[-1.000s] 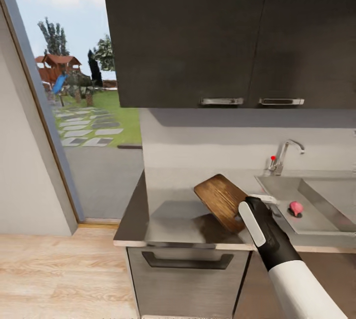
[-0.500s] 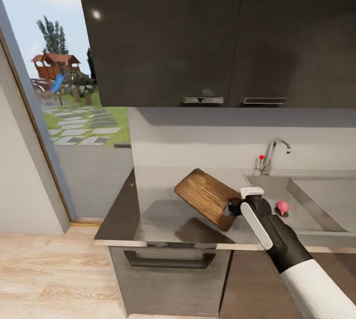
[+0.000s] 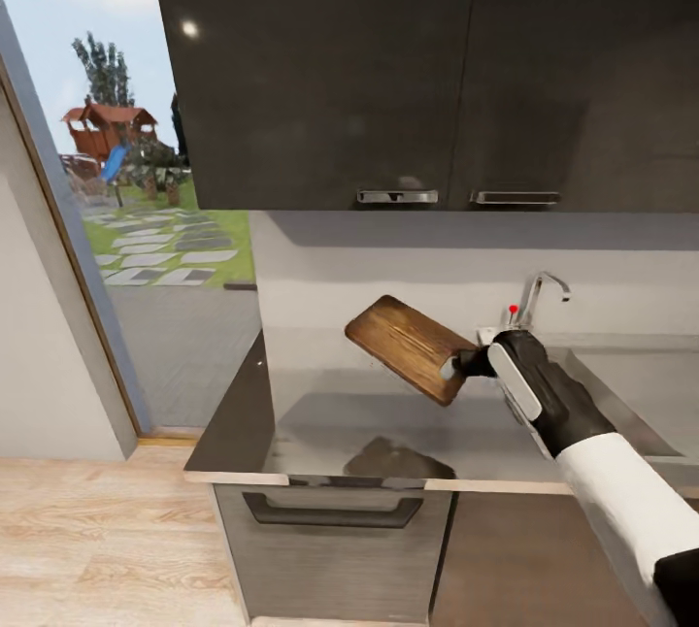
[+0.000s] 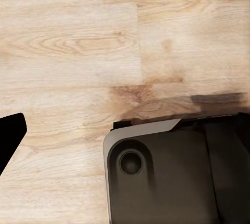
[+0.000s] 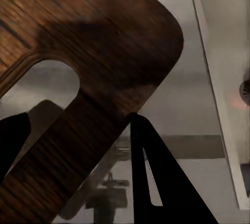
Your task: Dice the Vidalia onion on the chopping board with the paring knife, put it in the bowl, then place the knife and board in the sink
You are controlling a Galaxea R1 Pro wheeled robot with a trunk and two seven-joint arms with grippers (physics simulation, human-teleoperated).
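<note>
The right gripper (image 3: 473, 362) is clamped on the slot-handle end of the dark brown rectangular wooden chopping board (image 3: 408, 346), which juts out from its fingers to the left, tilted and lifted clear above the glossy grey countertop (image 3: 320, 423). Just behind the gripper stands the chrome tap with a red knob (image 3: 534, 302), and the stainless steel sink (image 3: 621, 394) lies to its right. The left gripper's state cannot be told; its wrist view faces the light wood floor (image 4: 73, 52).
</note>
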